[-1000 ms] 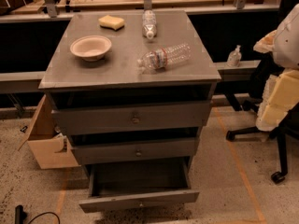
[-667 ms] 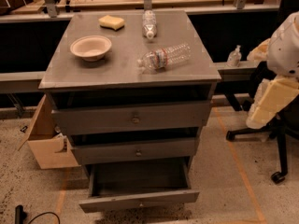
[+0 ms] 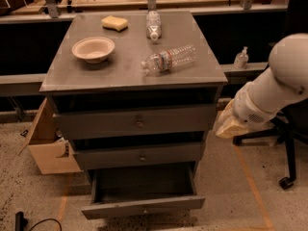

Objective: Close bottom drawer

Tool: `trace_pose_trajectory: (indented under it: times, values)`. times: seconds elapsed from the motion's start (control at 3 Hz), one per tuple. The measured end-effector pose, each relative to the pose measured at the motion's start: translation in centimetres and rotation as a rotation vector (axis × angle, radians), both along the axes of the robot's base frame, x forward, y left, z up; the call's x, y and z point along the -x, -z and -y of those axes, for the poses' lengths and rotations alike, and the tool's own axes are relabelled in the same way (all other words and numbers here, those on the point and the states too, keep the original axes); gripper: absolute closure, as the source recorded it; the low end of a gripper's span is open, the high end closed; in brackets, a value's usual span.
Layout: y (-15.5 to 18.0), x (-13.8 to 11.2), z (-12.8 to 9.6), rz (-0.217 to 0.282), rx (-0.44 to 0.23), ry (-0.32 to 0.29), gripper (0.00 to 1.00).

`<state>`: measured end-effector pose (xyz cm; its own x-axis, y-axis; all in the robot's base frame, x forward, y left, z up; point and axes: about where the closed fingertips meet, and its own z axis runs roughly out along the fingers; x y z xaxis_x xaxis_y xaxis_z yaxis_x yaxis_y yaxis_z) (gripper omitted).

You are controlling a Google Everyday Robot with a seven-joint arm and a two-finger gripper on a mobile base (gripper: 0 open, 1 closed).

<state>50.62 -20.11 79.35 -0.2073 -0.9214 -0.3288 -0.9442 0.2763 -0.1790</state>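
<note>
The grey three-drawer cabinet point(image 3: 130, 76) stands in the middle of the view. Its bottom drawer point(image 3: 142, 207) is pulled out towards me, with a thin front panel and a small round knob point(image 3: 143, 211); the inside looks dark and empty. The two upper drawers point(image 3: 139, 123) sit further in. My white arm point(image 3: 276, 85) comes in from the right. My gripper point(image 3: 230, 127), a pale tan end, hangs beside the cabinet's right edge at the height of the upper drawers, well above and right of the bottom drawer, touching nothing.
On the cabinet top lie a beige bowl point(image 3: 93, 48), a yellow sponge point(image 3: 114, 23) and two clear plastic bottles point(image 3: 168, 59) point(image 3: 153, 24). A cardboard box point(image 3: 48, 143) stands at the left. An office chair base point(image 3: 286, 172) and a sanitizer bottle point(image 3: 241, 58) are at the right.
My arm has swung down and left, bringing the gripper from the right edge of the view close to the cabinet's right side. The drawers have not moved.
</note>
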Motion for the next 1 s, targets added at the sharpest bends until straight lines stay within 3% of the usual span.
trace_pose_trajectory:
  times: [0.33, 0.67, 1.0]
  values:
    - [8.9, -2.0, -1.4, -0.008, -0.031, -0.036, 0.84]
    - [15.9, -2.7, -3.7, 0.013, -0.050, -0.095, 1.00]
    - [16.7, -3.1, -4.0, 0.027, -0.056, -0.093, 0.77]
